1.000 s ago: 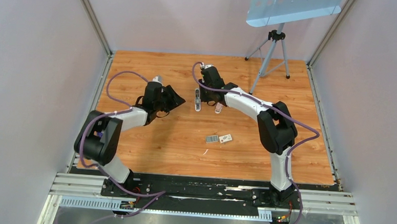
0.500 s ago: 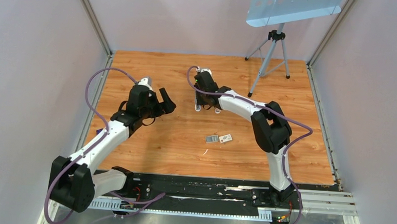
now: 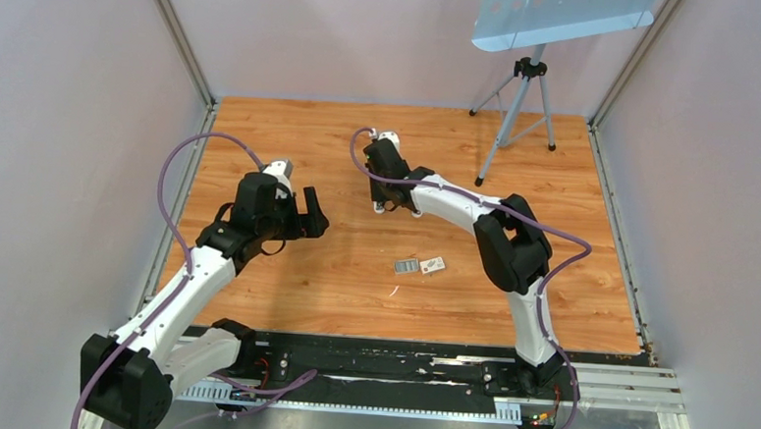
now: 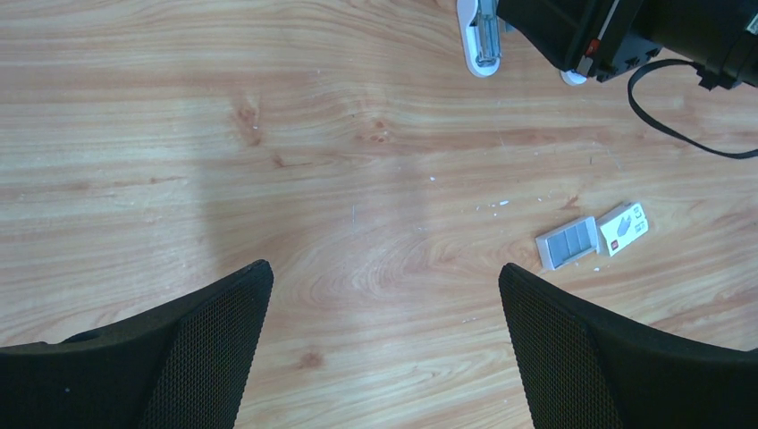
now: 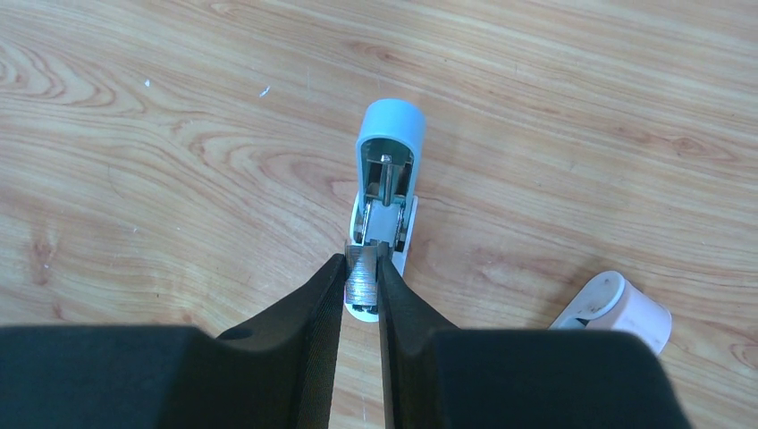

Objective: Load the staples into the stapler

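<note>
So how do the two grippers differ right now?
The left gripper is wide open and empty; the right gripper is shut on a staple strip. The left gripper hangs over the table, apart from the stapler; the right gripper is at the stapler's open channel. Both are black and point down.

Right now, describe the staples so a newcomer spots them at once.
Start at the wood table: its middle, on the near side of the right gripper. Two small things lie together there. Seen from above, the staples are the left one, flat, grey and segmented, whereas the box is white with a red mark.
</note>
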Controlling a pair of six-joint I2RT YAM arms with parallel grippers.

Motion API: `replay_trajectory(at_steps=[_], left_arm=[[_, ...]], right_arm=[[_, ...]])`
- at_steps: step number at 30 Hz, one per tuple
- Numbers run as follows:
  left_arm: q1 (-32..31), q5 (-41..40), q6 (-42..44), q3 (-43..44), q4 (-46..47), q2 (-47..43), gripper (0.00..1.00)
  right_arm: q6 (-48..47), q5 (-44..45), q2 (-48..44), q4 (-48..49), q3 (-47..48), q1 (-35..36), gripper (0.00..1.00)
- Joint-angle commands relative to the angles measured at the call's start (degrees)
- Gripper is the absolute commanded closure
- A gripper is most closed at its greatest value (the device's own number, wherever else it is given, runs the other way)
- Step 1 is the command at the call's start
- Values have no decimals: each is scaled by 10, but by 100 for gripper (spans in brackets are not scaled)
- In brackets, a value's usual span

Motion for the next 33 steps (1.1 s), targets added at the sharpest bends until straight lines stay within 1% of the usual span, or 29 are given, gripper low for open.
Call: replay_trajectory(at_steps=[1,33], left_arm=[[1,8,19,-12,-10,-12,0],[1,6,18,-15,-7,-18,0]], right_arm=[[9,29,21,-5,18,11,76],[23,48,38,-12,21,14,76]])
